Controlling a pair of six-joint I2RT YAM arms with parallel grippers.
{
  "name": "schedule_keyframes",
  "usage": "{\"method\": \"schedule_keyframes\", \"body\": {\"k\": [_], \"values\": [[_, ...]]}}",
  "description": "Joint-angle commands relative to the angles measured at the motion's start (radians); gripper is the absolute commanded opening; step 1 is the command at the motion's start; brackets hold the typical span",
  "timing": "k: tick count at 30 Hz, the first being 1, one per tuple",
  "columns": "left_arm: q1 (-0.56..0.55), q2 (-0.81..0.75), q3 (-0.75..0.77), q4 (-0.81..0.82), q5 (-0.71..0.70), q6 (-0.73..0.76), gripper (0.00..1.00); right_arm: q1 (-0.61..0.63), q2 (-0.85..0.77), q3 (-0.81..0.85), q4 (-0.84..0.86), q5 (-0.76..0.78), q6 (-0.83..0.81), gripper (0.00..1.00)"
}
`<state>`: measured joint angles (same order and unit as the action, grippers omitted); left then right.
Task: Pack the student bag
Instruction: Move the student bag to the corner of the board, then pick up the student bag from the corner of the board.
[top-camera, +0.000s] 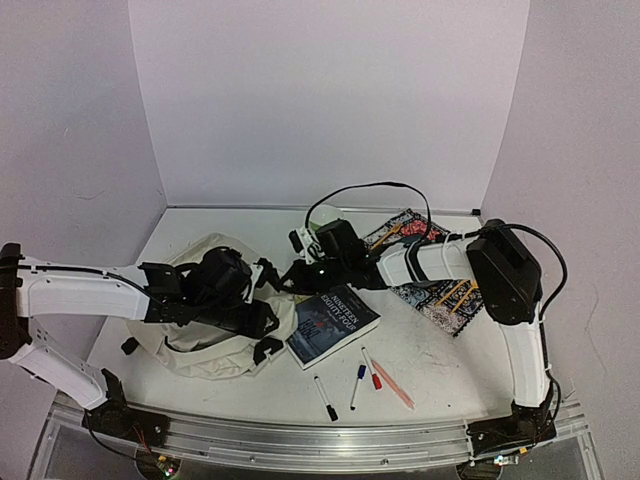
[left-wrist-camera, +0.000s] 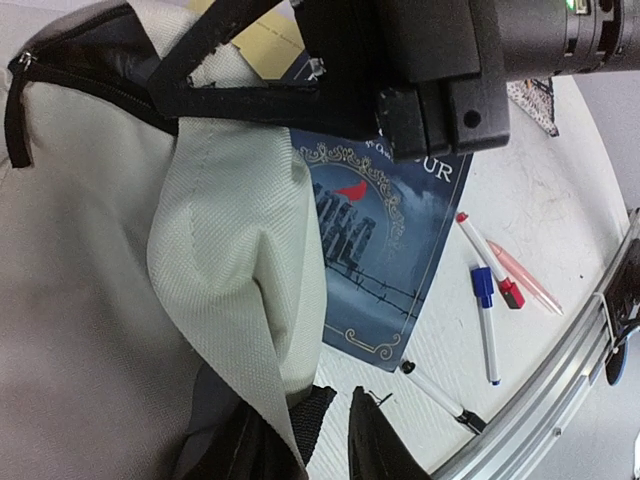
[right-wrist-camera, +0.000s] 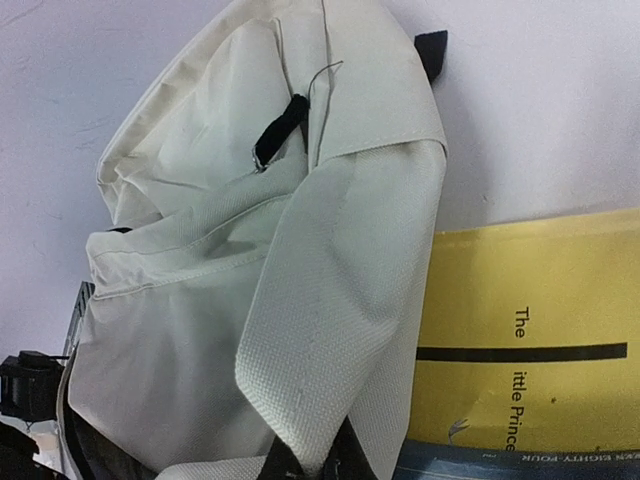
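Looks like the opening step: the large cream fabric student bag (top-camera: 205, 352) lies left of centre, right gripper (right-wrist-camera: 310, 465) clamped on its flap, left gripper (left-wrist-camera: 310, 440) narrowly pinching a fold. Next call, probably, is pulling the mouth apart.

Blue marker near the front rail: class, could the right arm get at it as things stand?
Probably not yet: the right gripper is shut on the student bag. Once it lets go, the blue marker lies uncovered, with nothing above it.
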<state>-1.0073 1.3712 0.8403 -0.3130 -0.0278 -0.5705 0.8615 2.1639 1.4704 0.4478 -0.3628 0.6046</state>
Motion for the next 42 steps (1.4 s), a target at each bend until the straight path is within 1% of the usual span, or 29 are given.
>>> {"method": "schedule_keyframes", "body": {"k": [1, 4, 6, 10, 16, 19, 26, 33, 38, 40, 42], "values": [[-0.002, -0.072, 0.061, 0.055, -0.113, -0.011, 0.35, -0.016, -0.046, 0.016, 0.11, -0.079, -0.115, 0.0], [0.027, -0.113, 0.07, 0.027, -0.217, -0.05, 0.46, -0.019, -0.048, 0.016, 0.13, -0.118, -0.147, 0.0], [0.071, -0.136, 0.065, 0.016, -0.24, -0.092, 0.49, -0.018, -0.051, 0.009, 0.158, -0.137, -0.153, 0.0], [0.195, -0.145, 0.038, 0.016, -0.197, -0.18, 0.56, -0.018, -0.059, -0.014, 0.217, -0.16, -0.158, 0.0], [0.229, -0.029, 0.099, 0.03, -0.198, -0.203, 0.61, -0.017, -0.062, -0.024, 0.251, -0.178, -0.179, 0.0], [0.25, 0.028, 0.115, 0.07, -0.175, -0.211, 0.62, -0.018, -0.069, -0.031, 0.255, -0.179, -0.189, 0.0], [0.306, 0.152, 0.12, 0.183, -0.047, -0.247, 0.59, -0.017, -0.081, -0.051, 0.269, -0.177, -0.198, 0.0], [0.308, 0.278, 0.141, 0.262, 0.092, -0.282, 0.58, -0.016, -0.077, -0.046, 0.277, -0.182, -0.204, 0.0], [0.308, 0.299, 0.13, 0.346, 0.16, -0.322, 0.57, -0.017, -0.07, -0.042, 0.277, -0.185, -0.211, 0.0], [0.308, 0.304, 0.131, 0.359, 0.159, -0.326, 0.53, -0.016, -0.071, -0.043, 0.277, -0.185, -0.213, 0.0], [0.308, 0.315, 0.134, 0.363, 0.154, -0.324, 0.46, -0.015, -0.073, -0.044, 0.276, -0.183, -0.215, 0.0]]}}
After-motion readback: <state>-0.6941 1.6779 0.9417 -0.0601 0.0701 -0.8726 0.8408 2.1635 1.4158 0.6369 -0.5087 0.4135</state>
